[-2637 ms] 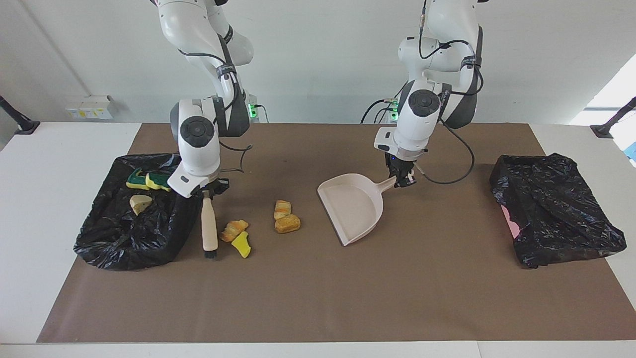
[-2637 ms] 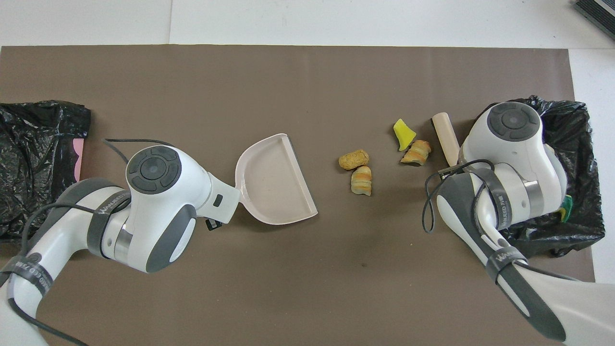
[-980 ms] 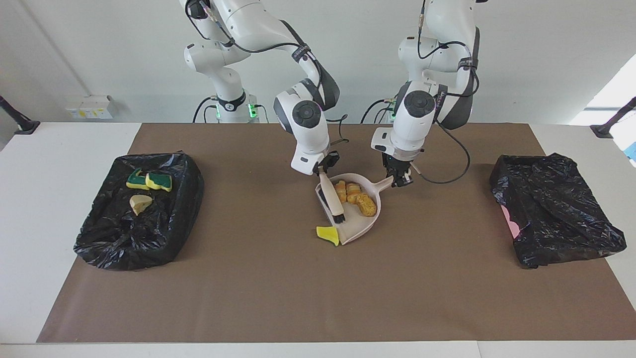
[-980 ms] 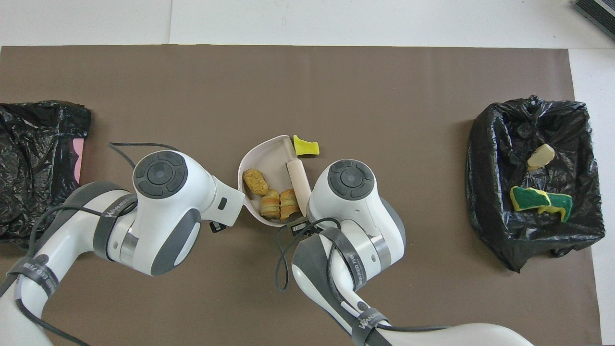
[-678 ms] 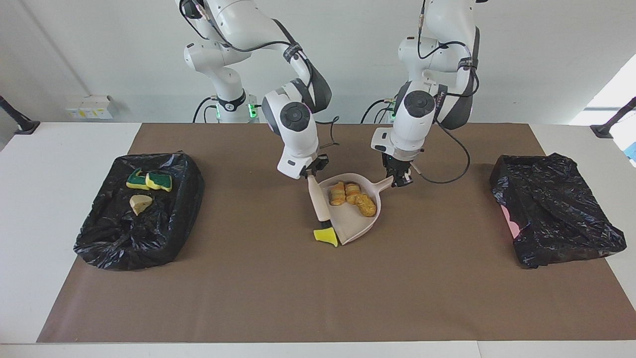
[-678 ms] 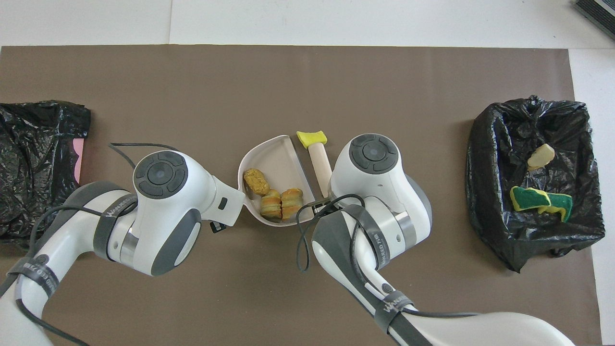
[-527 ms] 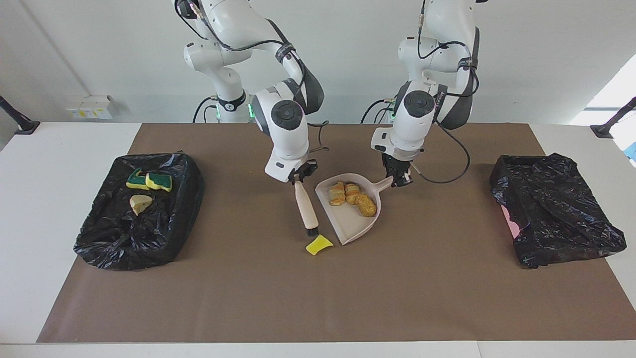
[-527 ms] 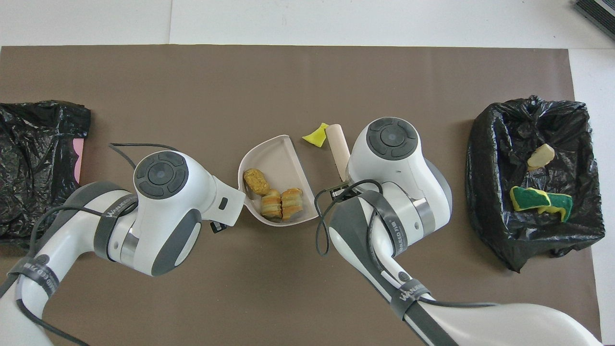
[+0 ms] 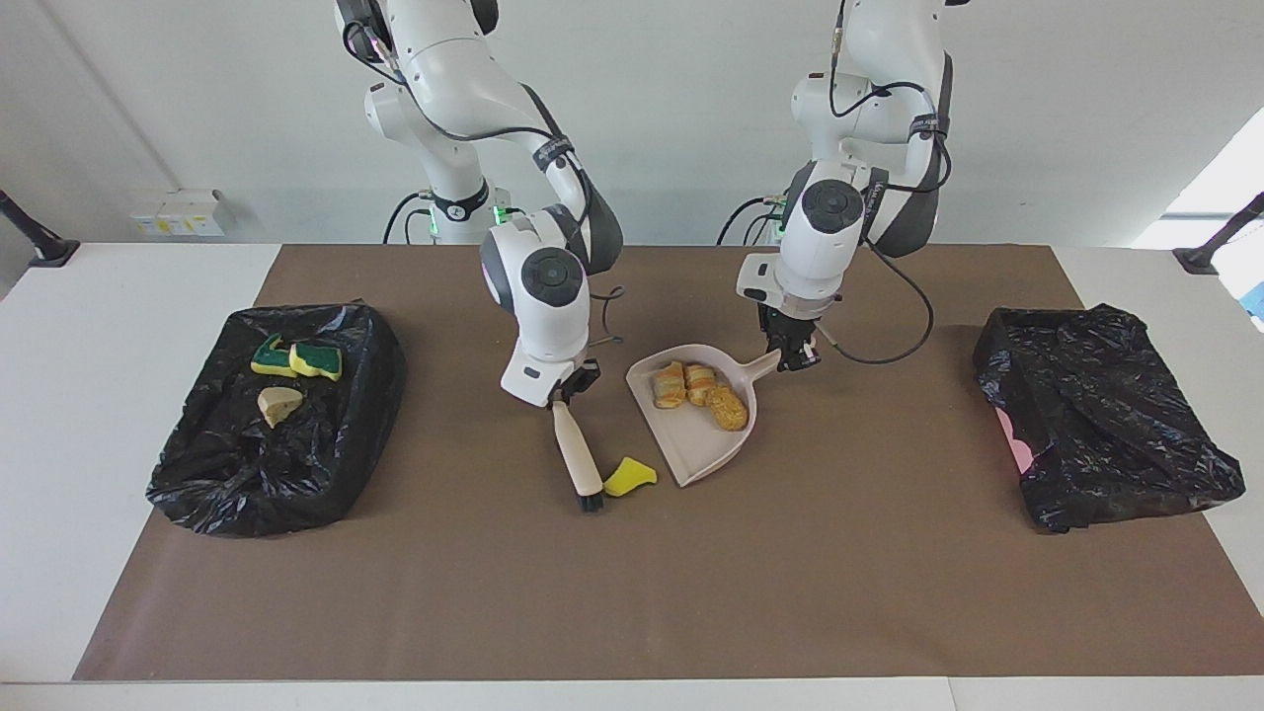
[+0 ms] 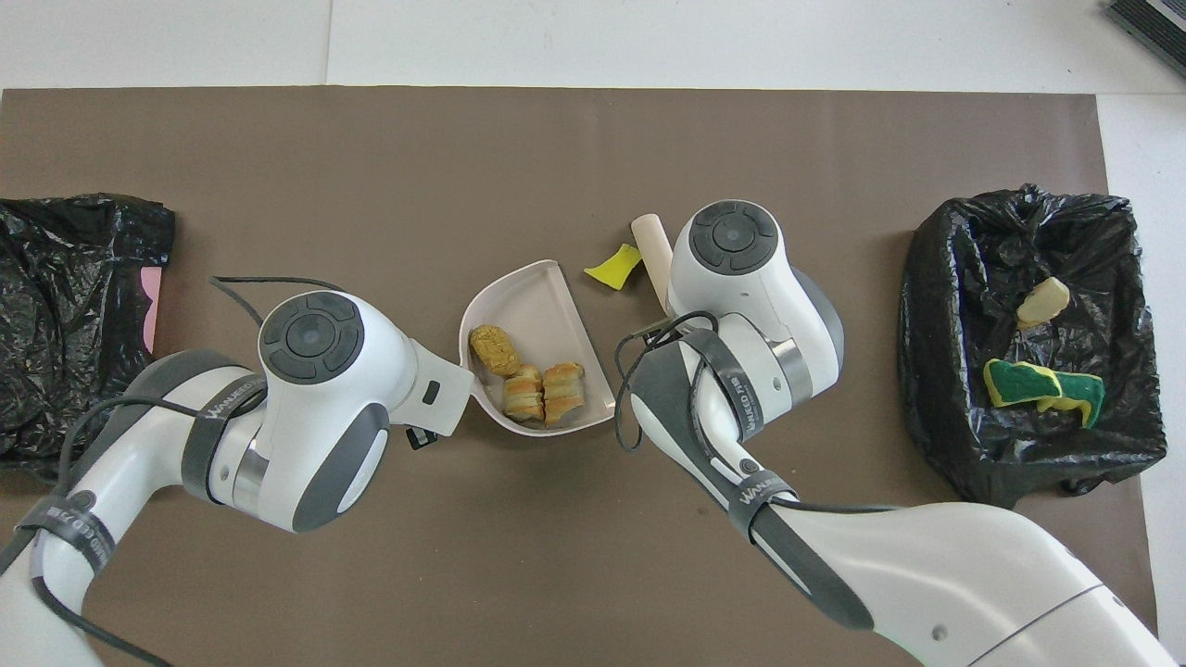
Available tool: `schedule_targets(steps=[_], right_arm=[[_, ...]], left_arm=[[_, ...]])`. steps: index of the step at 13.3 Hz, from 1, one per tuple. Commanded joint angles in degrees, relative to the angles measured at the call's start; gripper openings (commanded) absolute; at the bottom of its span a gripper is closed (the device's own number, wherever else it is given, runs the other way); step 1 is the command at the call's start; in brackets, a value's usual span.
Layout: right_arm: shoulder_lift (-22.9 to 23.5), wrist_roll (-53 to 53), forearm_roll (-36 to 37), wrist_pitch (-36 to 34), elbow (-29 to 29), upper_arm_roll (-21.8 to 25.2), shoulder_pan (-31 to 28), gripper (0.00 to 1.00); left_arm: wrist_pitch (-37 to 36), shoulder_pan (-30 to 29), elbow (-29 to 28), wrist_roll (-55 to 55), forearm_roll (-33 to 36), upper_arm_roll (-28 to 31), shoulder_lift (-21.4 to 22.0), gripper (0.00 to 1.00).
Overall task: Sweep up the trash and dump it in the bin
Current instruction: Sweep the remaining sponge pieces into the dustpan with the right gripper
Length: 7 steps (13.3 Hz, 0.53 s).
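A beige dustpan (image 9: 713, 444) (image 10: 536, 306) lies mid-table with three orange-brown trash chunks (image 9: 699, 393) (image 10: 524, 378) in it. My left gripper (image 9: 793, 357) is shut on its handle. My right gripper (image 9: 565, 390) is shut on the beige brush (image 9: 578, 456) (image 10: 652, 245), whose black bristles (image 9: 591, 503) touch the mat. A yellow trash chunk (image 9: 630, 477) (image 10: 613, 266) lies on the mat between the bristles and the dustpan's lip. The black-bagged bin (image 9: 326, 449) (image 10: 954, 278) at the right arm's end holds green-topped chunks (image 9: 296, 358) (image 10: 1042, 384) and a beige one (image 9: 278, 403) (image 10: 1042, 301).
A second black bag (image 9: 1101, 415) (image 10: 65, 306) with something pink under it sits at the left arm's end. A brown mat (image 9: 632, 592) covers the table. The left arm's cable (image 9: 894, 346) loops beside the dustpan handle.
The right arm swept three chunks into the dustpan, then drew the brush out toward its own end. The yellow chunk shifted beside the dustpan's lip. The left arm and dustpan stayed still.
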<state>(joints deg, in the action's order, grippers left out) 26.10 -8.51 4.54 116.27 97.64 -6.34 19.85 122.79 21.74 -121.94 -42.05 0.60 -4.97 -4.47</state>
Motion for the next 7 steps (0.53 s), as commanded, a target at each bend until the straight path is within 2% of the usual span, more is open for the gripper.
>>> schedule_targets(steps=[1,4,7], right_arm=[[0.72,1.13,-0.32,-1.83,-1.05,-3.31,0.45,0.0],[-0.25,0.95,-1.37,-5.34,-0.61,-9.28,0.45,0.0],[-0.78,0.95,-3.4,-8.86,-0.52,-10.27,-0.42,0.0]], left_arm=[[1.4,0.76,-1.8,1.71,0.81,0.58,1.39,0.0],[1.4,0.75,-1.81,1.97,0.81,0.58,1.39,0.0],[1.22,0.58,-1.72,5.31,0.81,0.66,1.39,0.0]])
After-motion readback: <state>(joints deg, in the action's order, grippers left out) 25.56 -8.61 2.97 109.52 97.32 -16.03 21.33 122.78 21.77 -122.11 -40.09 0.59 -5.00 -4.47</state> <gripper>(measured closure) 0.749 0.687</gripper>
